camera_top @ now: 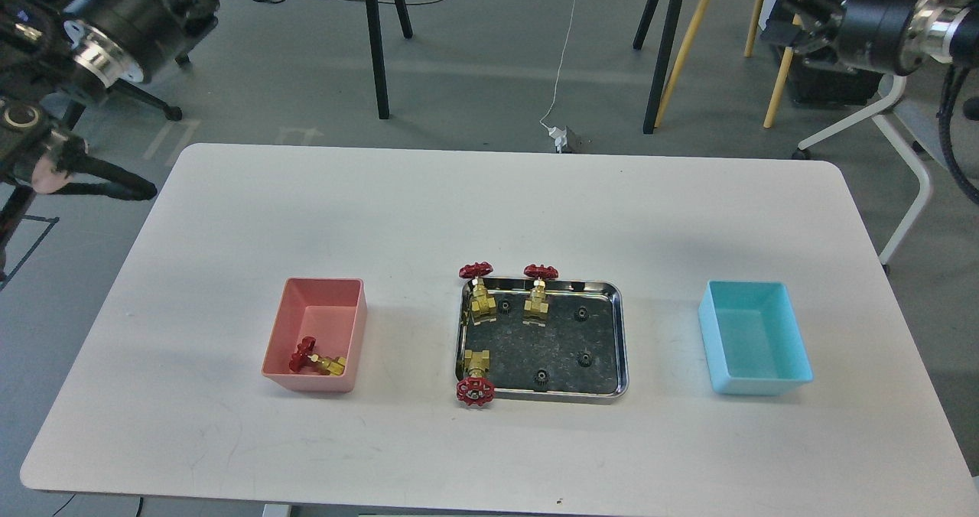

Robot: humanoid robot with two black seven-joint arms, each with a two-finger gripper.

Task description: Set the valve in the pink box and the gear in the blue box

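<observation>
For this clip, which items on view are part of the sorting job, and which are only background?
Job items: pink box holding one valve; steel tray with three valves and four gears; blue box, with nothing visible inside.

Background: white table, stand legs, floor cable, chair.

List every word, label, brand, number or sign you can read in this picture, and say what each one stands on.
None can be read.
Pink box, blue box, steel tray, table: no print shows on any.
Valves, such as the one in the pink box, and gears: too small to show any marking.
Floor: faint pale marks beyond the table, too blurred to read.
</observation>
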